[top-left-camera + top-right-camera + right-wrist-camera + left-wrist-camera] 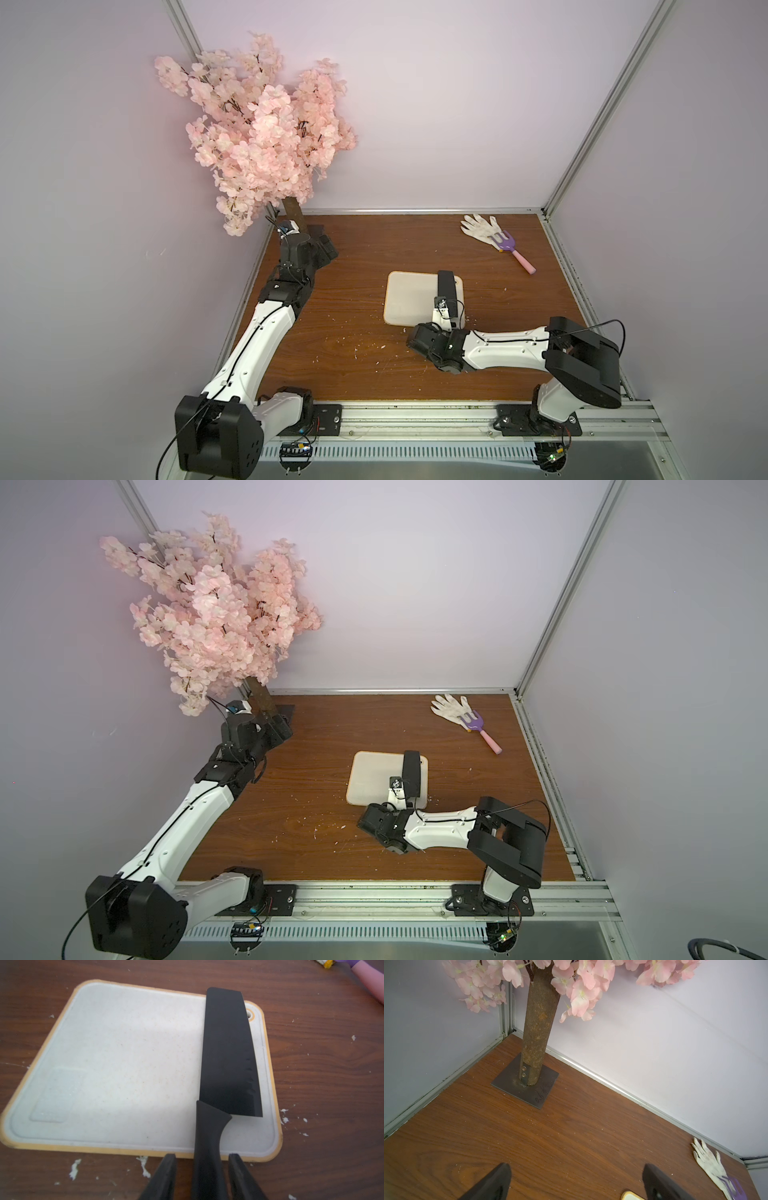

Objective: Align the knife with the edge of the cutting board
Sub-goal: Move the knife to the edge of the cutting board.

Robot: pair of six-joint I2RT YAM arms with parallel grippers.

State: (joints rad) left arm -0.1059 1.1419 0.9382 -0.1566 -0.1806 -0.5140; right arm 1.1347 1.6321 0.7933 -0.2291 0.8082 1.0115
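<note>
The knife (226, 1053) lies flat on the cutting board (124, 1064), its blade reaching straight ahead of the right gripper (202, 1156) close along the edge by the board's hole corner. Its handle overhangs the rim between that gripper's parted fingers, which seem clear of it on both sides. If that gripper drifts sideways while backing off, a finger could clip the handle and swing the blade askew; the left gripper (576, 1166), spread and empty, faces the tree trunk (537, 1032).
</note>
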